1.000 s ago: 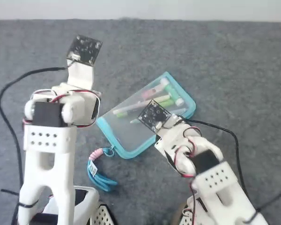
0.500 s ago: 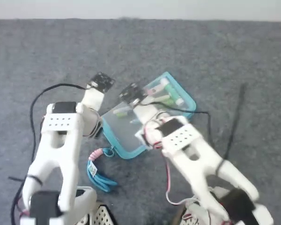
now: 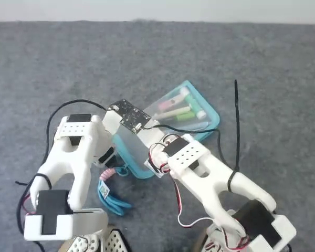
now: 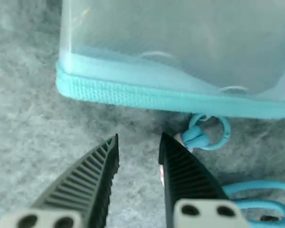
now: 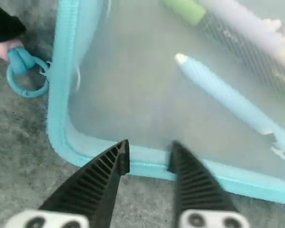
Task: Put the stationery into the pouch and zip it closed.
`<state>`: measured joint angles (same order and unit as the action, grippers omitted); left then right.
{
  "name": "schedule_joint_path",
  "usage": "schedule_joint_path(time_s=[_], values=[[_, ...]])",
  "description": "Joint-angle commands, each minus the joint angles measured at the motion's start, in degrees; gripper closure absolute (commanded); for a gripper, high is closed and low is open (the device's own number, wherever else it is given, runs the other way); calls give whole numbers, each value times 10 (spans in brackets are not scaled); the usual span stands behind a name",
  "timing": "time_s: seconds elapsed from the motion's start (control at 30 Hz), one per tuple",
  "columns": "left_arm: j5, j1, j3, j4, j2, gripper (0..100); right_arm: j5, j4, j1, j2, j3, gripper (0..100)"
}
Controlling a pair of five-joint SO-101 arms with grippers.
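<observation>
The pouch (image 3: 191,123) is translucent with a teal zip edge and lies flat on the grey carpet. Inside it are a pink marker (image 3: 170,101), a green marker (image 3: 185,113) and a light blue pen (image 5: 228,102). A teal ring (image 4: 210,134) hangs off its near edge. My left gripper (image 4: 139,141) is open just above the carpet, a short way from the pouch's teal edge (image 4: 147,95) and beside the ring. My right gripper (image 5: 148,148) is open too, its tips over the pouch's teal rim (image 5: 147,166), with nothing held.
A teal wrist strap (image 3: 111,198) and a pink coil (image 3: 108,172) trail from the ring toward the left arm's base. The left arm (image 3: 76,152) and the right arm (image 3: 199,168) crowd the pouch's near side. A black cable (image 3: 236,121) rises at the right.
The left arm came down from its raised pose to the pouch's near-left edge. The right arm swung left across the pouch to the same corner. The pouch stayed put.
</observation>
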<state>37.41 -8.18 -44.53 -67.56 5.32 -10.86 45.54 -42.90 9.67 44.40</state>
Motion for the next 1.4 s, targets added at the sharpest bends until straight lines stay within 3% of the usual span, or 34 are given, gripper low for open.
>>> schedule_joint_path(time_s=[0.0,0.2,0.37,0.5,0.63,0.9,1.37], values=[[11,1,-3,18,-5,867,4,7,-7,3,-9,995],[16,1,-4,22,-11,883,-24,18,-35,9,4,983],[16,-3,0,5,-5,901,-41,99,-20,0,-26,991],[21,5,28,-21,2,872,-40,95,15,44,-38,991],[25,-5,43,-58,74,873,-41,89,38,118,-11,991],[67,4,-38,-99,245,870,-42,38,0,141,68,991],[68,25,-68,62,0,840,-42,33,-1,113,67,991]])
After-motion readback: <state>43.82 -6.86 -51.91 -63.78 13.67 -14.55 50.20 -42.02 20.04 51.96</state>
